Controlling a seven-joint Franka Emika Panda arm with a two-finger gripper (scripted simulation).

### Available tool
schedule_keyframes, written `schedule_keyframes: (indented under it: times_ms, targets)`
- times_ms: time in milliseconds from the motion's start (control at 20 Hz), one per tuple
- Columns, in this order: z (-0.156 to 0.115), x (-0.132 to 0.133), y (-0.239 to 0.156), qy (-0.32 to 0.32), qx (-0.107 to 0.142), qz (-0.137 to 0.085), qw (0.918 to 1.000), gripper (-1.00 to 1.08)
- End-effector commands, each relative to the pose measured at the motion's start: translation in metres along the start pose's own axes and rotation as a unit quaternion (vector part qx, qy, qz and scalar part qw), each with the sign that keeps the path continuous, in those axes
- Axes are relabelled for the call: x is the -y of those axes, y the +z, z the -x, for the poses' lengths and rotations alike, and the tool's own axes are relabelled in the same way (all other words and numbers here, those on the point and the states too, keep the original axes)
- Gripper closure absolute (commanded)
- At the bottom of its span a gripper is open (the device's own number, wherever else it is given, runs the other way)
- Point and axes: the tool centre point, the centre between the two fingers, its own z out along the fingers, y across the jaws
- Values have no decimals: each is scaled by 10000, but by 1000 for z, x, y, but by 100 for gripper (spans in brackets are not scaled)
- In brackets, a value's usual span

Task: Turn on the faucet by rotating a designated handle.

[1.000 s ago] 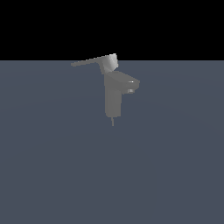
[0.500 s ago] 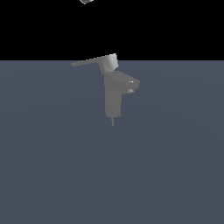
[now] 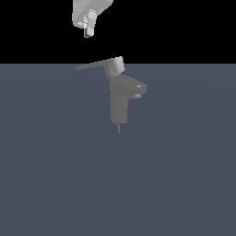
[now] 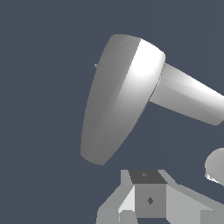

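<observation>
The faucet point(image 3: 120, 103) is a small grey tap standing upright on the dark floor, with a short spout point(image 3: 138, 88) on the exterior view's right. The handle point(image 3: 94, 65) is a thin flat lever reaching toward the exterior view's left from a lighter cap point(image 3: 116, 66) on top. My gripper point(image 3: 87, 31) hangs above the lever's free end, well apart from it, fingers together and holding nothing. In the wrist view the handle point(image 4: 116, 100) fills the middle as a broad grey blade, and my gripper point(image 4: 146, 199) shows at the picture's edge just short of it.
The dark grey-blue floor point(image 3: 55, 175) spreads flat around the faucet. Behind it the background is black. No other objects show.
My gripper has come down into the exterior view from the top edge, toward the lever's free end. The faucet and handle have not moved.
</observation>
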Motion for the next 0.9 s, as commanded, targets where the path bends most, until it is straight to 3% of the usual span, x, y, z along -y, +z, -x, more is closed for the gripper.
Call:
schedule_keyframes:
  times_ms: [0, 450, 850]
  targets:
    - [-4, 16, 14, 338, -44, 67, 9994, 108]
    - [-15, 65, 62, 1372, -325, 268, 9897, 108]
    - [-17, 88, 88, 1850, -533, 339, 9807, 108]
